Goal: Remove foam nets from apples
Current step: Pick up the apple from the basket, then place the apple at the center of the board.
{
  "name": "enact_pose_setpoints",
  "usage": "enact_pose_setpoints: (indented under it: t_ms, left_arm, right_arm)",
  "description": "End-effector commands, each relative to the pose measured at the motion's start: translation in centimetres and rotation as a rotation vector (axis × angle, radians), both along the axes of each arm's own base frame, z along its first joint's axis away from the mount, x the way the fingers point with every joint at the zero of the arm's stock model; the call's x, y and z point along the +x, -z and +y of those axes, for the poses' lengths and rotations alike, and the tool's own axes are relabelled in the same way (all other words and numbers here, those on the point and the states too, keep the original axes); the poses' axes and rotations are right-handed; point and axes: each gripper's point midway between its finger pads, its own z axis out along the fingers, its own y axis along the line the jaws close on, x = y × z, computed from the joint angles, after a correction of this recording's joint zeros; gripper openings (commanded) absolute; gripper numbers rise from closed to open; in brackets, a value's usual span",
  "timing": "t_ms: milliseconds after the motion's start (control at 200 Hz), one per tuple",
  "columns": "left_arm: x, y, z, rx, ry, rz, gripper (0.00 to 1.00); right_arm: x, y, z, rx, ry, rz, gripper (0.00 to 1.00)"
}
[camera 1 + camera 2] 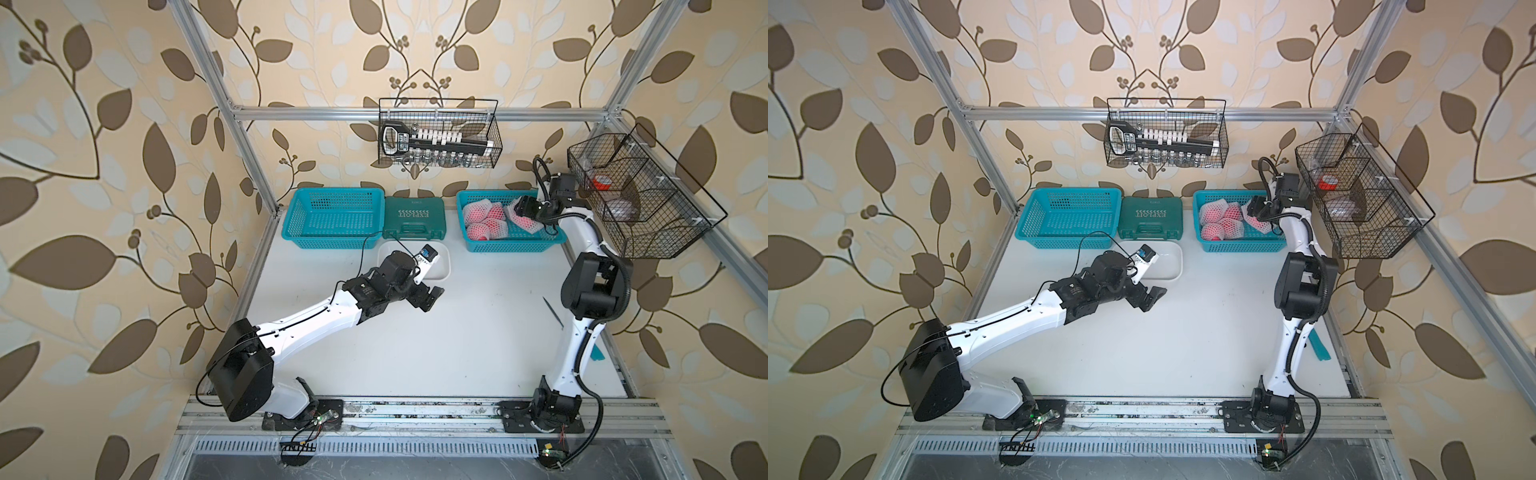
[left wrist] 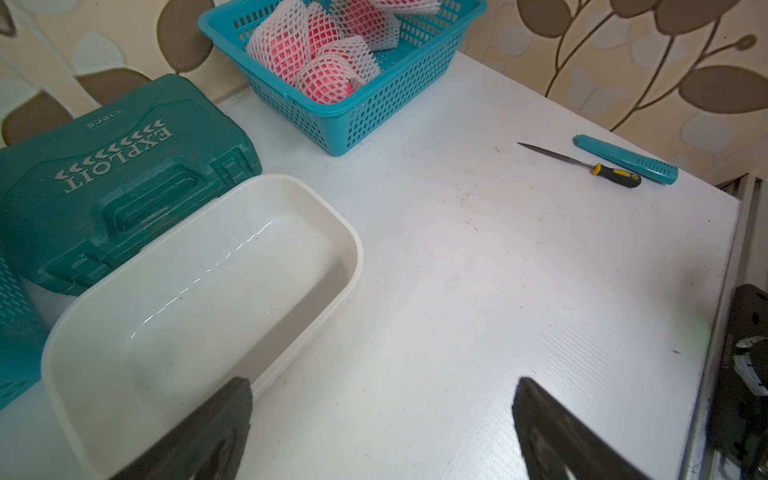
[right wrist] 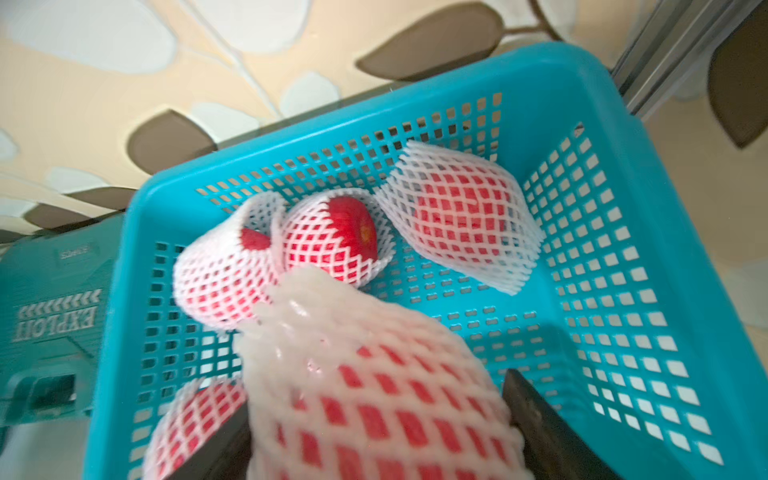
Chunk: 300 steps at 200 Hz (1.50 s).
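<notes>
Baskets mark both ends of my workspace. Far left, the empty teal perforated plastic basket (image 1: pixel 332 216) sits at the back of the flat white counter (image 1: pixel 457 353). Next along, my left tool (image 1: pixel 430 297) hovers over the bare counter, jaws spread wide with nothing between them, just beside the shallow white rectangular plastic tub (image 1: pixel 442 272). Further right, the second teal perforated basket (image 1: pixel 511 247) holds the round red apples (image 1: pixel 482 226), each in a white diamond-mesh foam net (image 3: pixel 457 224). My right tool (image 3: pixel 382 424) is clamped around one netted apple (image 3: pixel 374 390) over that basket. I judge the fruit firm, fairly heavy and easily bruised, and the sleeve light, squashy and stretchy. The net's loose gathered end (image 3: pixel 299 303) juts past the fruit. That is where I'd have the free tool pinch, then pull along the sleeve.
</notes>
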Motion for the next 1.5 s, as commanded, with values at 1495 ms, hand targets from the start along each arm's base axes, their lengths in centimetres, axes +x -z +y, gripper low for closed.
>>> enact_pose_setpoints:
  t_ms: [1495]
  left_arm:
    - [-7.1, 8.7, 7.0, -0.090, -0.056, 0.052, 0.99]
  right_arm:
    - [-29.8, 10.2, 37.9, 0.009, -0.768, 0.132, 1.00]
